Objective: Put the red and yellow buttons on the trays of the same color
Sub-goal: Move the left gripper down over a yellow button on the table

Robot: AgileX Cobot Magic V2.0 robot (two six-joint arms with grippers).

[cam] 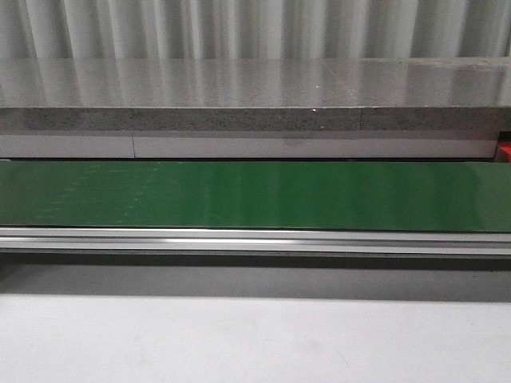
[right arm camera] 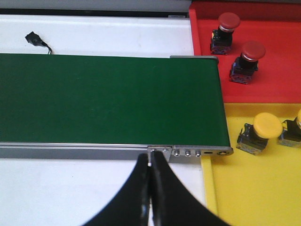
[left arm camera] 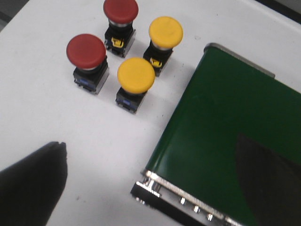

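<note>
Buttons, four on my left wrist view: two red, two yellow, standing upright in a loose cluster on the white table (left arm camera: 42,117), just off the end of the green conveyor belt (left arm camera: 225,136). One red button (left arm camera: 86,51) stands beside another red button (left arm camera: 121,10); one yellow button (left arm camera: 136,75) stands nearest the belt's side, with a second yellow button (left arm camera: 165,32) next to it. None touch the belt. Of the left claw I see two dark fingers (left arm camera: 35,183); they are apart.

Right wrist view: red tray (right arm camera: 277,61) at the belt's end, holding two red-capped buttons (right arm camera: 225,30) and (right arm camera: 247,60). Yellow tray (right arm camera: 254,197) adjoining it, holding one yellow-capped button (right arm camera: 258,133) tilted over, and another (right arm camera: 291,132) cut by the frame edge. Right claw (right arm camera: 149,188) has its fingers pressed together, gripping nothing, over the table's edge beside the belt frame.

Front view: green belt (cam: 255,195), grey slab (cam: 255,96) behind. I see no buttons or claws.
</note>
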